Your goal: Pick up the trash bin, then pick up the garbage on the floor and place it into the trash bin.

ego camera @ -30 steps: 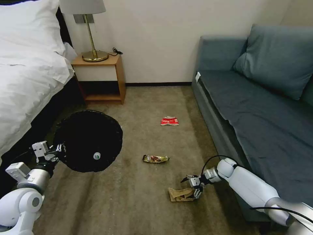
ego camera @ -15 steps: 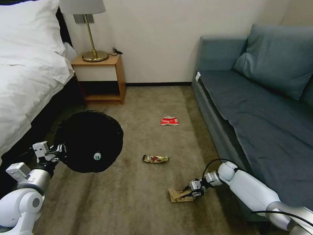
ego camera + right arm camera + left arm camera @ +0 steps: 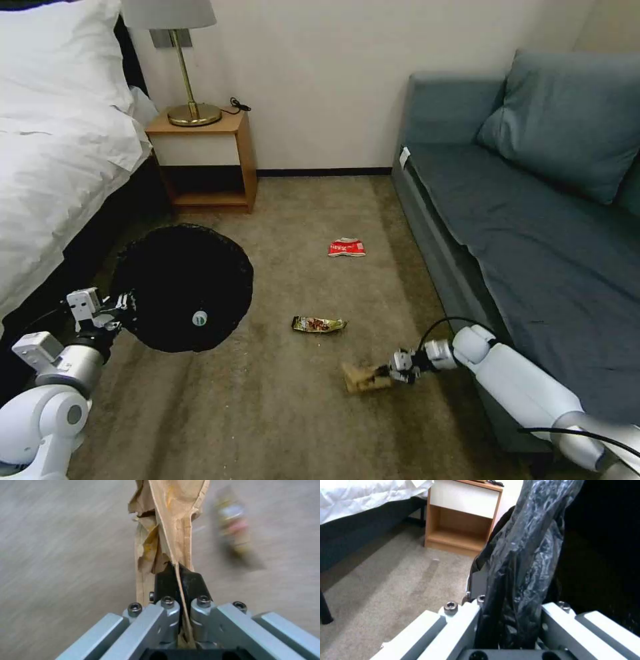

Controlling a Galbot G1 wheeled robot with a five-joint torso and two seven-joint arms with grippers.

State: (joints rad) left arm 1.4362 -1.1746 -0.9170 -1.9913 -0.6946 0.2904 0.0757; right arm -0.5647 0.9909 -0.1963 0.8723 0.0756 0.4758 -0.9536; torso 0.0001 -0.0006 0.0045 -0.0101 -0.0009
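The right end effector (image 3: pixel 393 371) was clamped on the brown paper bag (image 3: pixel 363 378), low above the carpet (image 3: pixel 280 413) beside the sofa (image 3: pixel 533 267). In the right wrist view we saw its fingers (image 3: pixel 176 580) pinched narrow on a fold of the bag (image 3: pixel 166 517), with the rest of the paper hanging free beyond them.

The left end effector (image 3: pixel 117 310) gripped the trash bin (image 3: pixel 183 287) by its rim. In the left wrist view the black liner (image 3: pixel 520 567) was trapped between the jaws. We noted the bin near the bed (image 3: pixel 53 167), its mouth facing the head camera.

Task status, as we judged it:
- Bin: picked up and held.
- Bottle: a white cap (image 3: pixel 199 318) showed inside the bin, so we took this item as deposited.
- Paper bag: grasped, not yet in the bin.
- Dark snack wrapper (image 3: pixel 319 325): on the carpet, between bin and bag.
- Red-and-white packet (image 3: pixel 347 247): on the carpet, farther toward the wall.
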